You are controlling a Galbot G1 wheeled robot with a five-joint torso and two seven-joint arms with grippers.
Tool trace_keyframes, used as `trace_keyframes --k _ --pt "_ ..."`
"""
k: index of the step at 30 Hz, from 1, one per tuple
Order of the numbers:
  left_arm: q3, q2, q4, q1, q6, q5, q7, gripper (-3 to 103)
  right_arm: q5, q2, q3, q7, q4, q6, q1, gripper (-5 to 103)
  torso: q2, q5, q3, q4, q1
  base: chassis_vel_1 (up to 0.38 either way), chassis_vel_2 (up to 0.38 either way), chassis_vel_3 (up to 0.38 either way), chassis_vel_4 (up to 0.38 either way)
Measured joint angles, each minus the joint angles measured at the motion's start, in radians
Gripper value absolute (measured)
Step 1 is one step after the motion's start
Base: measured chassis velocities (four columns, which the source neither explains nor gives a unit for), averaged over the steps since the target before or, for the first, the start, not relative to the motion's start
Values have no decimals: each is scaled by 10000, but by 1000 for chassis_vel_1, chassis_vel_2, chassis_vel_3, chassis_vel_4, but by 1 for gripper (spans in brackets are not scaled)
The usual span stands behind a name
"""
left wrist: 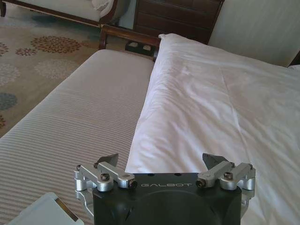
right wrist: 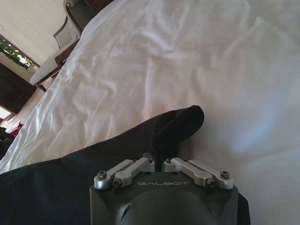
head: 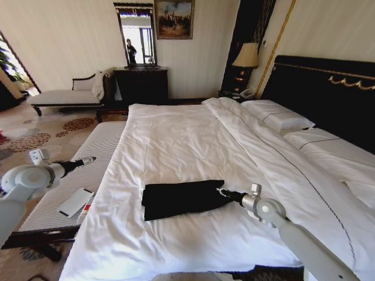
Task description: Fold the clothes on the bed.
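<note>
Right claw [right wrist: 162,164], nearest your lens, is clenched on a fold of the soft black short-sleeved T-shirt [head: 181,198], its two silver fingers [right wrist: 133,167] pinched together over the dark cloth at the garment's edge. You see the shirt lying as a dark, roughly oblong bundle on the white duvet of the large double bed [head: 176,140], in the near part of the bed and well short of the white pillows [head: 281,117] and the tall dark wooden headboard with gold trim [head: 328,88]. The right arm reaches in from the near corner, its claw [head: 222,192] at the shirt's end towards the headboard.

Your left claw [left wrist: 161,164] hangs released, jaws spread wide, off the bed's side above the striped white-cushioned bench [head: 76,175], near the duvet's edge and well apart from the shirt; from the head camera it sits out at the left [head: 88,159]. A flat white slab-like object [head: 75,201] lies on that bench.

By the look of it, the fold is under way: one end is gripped and the shirt already appears doubled over. The next move calls for carrying the held edge across the body of the cloth without dragging the whole bundle or bunching the duvet beneath, then letting go flat. The lettering on the chest cannot be made out.
</note>
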Motion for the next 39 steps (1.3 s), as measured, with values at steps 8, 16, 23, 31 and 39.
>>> trace_keyframes --k 8,16,23,31,39 --pt "82 -3 142 -132 -31 56 64 100 140 -233 568 52 257 -32 -408 2 0 2 0 0 1 0 0 0 0" --pt "73 -73 203 -183 -37 84 71 100 892 -1391 1935 486 622 -372 -847 2 0 -3 0 -3 1 0 0 0 0" --pt "-251 -155 148 -187 -38 -8 69 100 1235 -1074 1024 1416 3416 -59 -782 2 0 -2 0 -1 0 0 0 0 0" --pt "-569 5 -140 113 -13 -64 -45 100 1083 -672 -1834 1014 3687 1102 1373 2 0 -3 0 1 1 0 0 0 0" --pt "-680 45 -174 255 33 -84 -306 100 415 499 -4385 619 1996 1513 3003 2 0 -1 1 2 1 0 0 0 0"
